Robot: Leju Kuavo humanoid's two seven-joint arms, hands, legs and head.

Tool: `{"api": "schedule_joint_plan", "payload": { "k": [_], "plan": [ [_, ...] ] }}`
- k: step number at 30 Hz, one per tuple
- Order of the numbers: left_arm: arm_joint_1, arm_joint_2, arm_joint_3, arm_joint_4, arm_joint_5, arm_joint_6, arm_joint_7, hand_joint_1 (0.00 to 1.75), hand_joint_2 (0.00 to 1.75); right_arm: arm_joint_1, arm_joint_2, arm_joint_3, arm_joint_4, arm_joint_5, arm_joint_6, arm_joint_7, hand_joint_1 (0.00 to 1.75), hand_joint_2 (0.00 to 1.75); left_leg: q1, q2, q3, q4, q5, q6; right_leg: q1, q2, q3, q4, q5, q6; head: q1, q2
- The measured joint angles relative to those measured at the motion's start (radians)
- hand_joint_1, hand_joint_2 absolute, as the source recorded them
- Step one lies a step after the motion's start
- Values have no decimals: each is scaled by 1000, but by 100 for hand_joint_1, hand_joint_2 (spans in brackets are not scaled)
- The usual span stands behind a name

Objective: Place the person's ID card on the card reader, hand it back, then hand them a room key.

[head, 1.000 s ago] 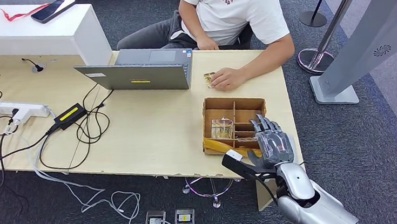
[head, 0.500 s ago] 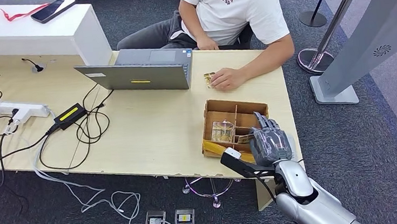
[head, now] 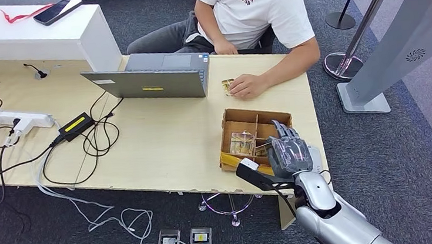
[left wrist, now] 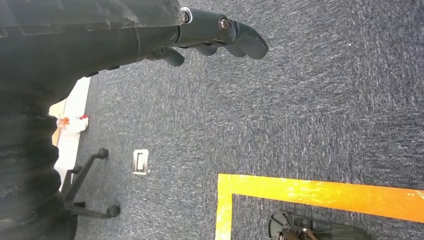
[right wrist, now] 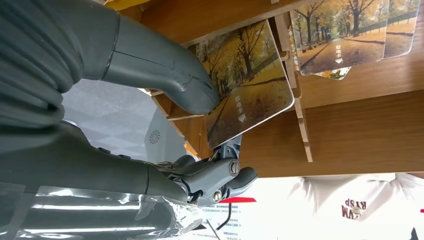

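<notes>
An open grey laptop (head: 156, 76) sits on the pale wooden desk (head: 162, 144). A white power strip (head: 19, 119) and tangled black cables (head: 94, 135) lie beside it.

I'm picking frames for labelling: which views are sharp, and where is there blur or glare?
Head view: evenly lit and sharp across the desk. Right wrist view: room key card crisp with readable print, thumb slightly soft, glare on the cover film near the right hand. Left wrist view: carpet sharp, left hand dark.

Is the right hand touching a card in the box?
Touching: the right wrist view shows the right hand pinching a card, thumb pressed on its face.
</notes>
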Motion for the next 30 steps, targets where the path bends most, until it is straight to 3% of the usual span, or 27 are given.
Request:
{"api": "schedule_joint_plan", "payload": {
  "k": [15,30],
  "plan": [
    [0,0,-23,0,30,8,-16,0,175,-50,14,-13,11,15,-102,6,175,175,0,0,0,0,0,0,0,0,0,0,0,0,0,0],
    [-10,1,-66,0,33,13,-25,0,175,-229,-31,-94,-66,4,-89,69,175,175,0,1,1,0,0,0,0,2,0,0,1,-1,0,0]
  ]
}}
